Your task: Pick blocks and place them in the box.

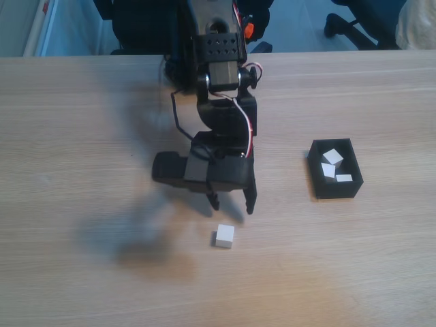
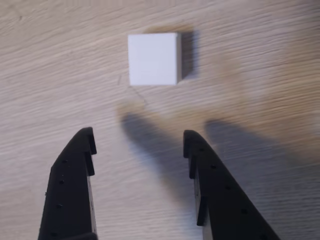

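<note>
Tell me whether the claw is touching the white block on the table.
Apart. The wrist view shows bare wood between the open claw and the block; the fixed view also shows a gap.

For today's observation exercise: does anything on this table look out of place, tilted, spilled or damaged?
Nothing looks damaged or spilled. Three white cubes lie jumbled at angles inside the black box. One cube sits alone on the table, just ahead of the open pincer.

One white block [image 1: 225, 236] lies on the table; three blocks [image 1: 332, 165] sit inside the black box [image 1: 320, 182].
</note>
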